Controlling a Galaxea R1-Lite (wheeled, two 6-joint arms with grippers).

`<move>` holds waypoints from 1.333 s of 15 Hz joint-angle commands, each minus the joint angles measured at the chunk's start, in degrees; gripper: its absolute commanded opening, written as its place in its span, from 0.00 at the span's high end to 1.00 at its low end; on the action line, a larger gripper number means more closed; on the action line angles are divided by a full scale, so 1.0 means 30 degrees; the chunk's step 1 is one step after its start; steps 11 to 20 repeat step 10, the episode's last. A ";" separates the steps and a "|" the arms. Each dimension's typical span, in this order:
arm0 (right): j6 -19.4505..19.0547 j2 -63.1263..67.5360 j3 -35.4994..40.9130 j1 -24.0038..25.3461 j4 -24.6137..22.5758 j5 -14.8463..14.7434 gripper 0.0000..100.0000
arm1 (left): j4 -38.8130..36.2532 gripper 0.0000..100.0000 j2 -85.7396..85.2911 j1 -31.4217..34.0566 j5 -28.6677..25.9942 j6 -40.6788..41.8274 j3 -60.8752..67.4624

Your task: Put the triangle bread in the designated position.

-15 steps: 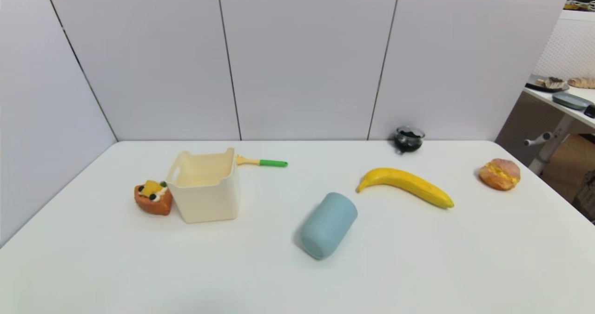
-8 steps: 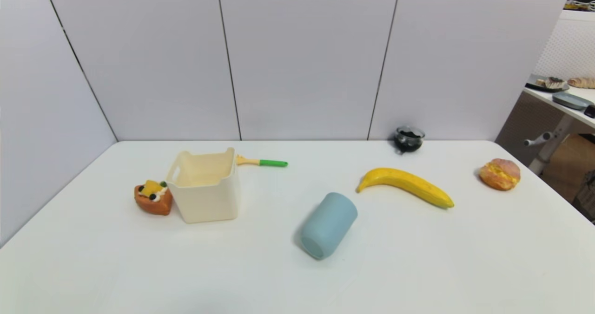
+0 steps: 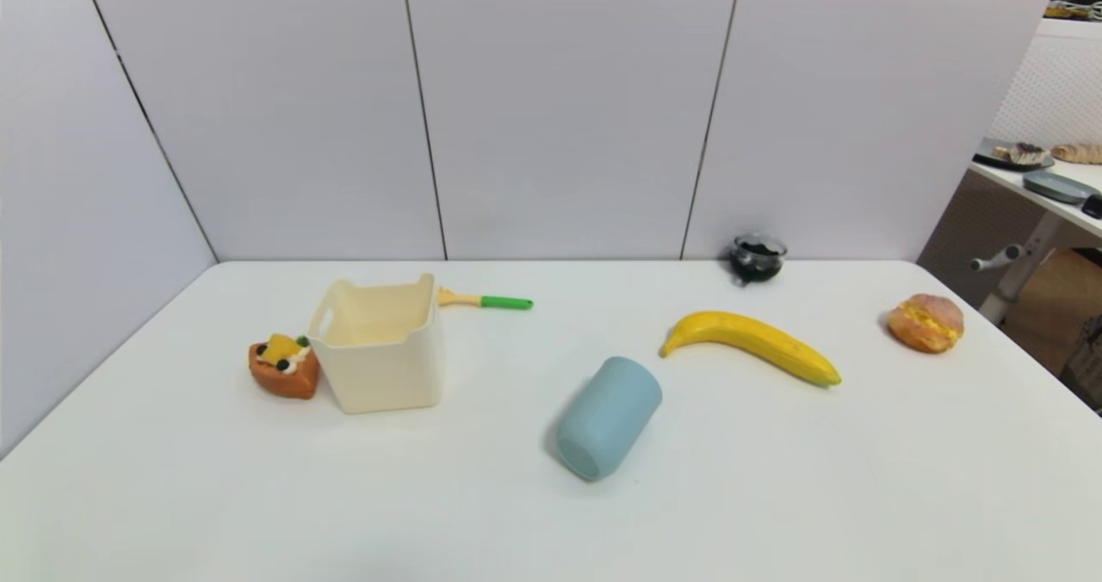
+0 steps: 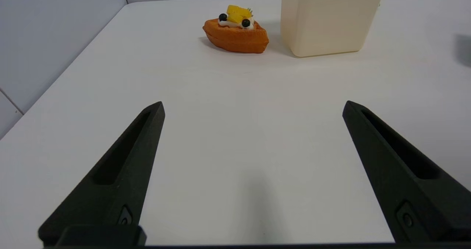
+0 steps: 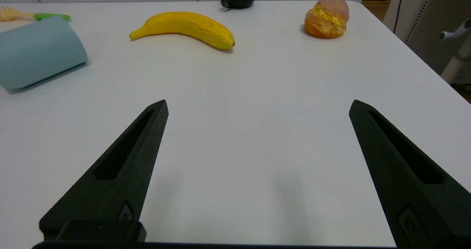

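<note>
1. Triangle bread [image 3: 284,368] sat on the white table [image 3: 775,479] at left-centre of the head frame, against the left wall of a cream plastic bin [image 3: 379,345]; whether the two touched could not be told. Yellow pieces, white cream and black dots on top.
2. In the left wrist frame the triangle bread [image 4: 235,35] lay in the upper middle, well ahead of the fingers, with the bin [image 4: 329,18] just beside it; the bin's top was cut off by the frame edge.
3. Left gripper [image 4: 254,107] hung low over bare table, fingers spread wide apart, nothing between them. Not seen in the head frame.
4. Right gripper [image 5: 257,105] likewise spread wide over bare table, holding nothing; also out of the head frame.
5. Pale blue cup [image 3: 607,418] lay on its side at centre of the head frame, one round end toward the camera. In the right wrist frame it was cut off at the left edge.
6. Banana [image 3: 751,343] lay right of centre; round cream-filled bun [image 3: 925,323] near the table's right edge.
7. Small dark glass jar [image 3: 758,257] stood at the back edge against the wall; contents too dark to identify.
8. Green-handled utensil [image 3: 486,300] lay behind the bin, its yellow head partly hidden by the bin's corner.
</note>
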 commanded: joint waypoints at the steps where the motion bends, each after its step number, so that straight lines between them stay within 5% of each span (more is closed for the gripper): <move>1: -0.0039 0.0000 0.0029 0.0007 0.0000 -0.0005 0.00 | -0.0008 0.00 0.0033 0.0007 -0.0012 0.0003 0.0000; 20: 0.0020 0.0000 0.0029 0.0007 0.0000 -0.0005 0.00 | -0.0008 0.00 0.0033 0.0007 0.0017 0.0003 0.0000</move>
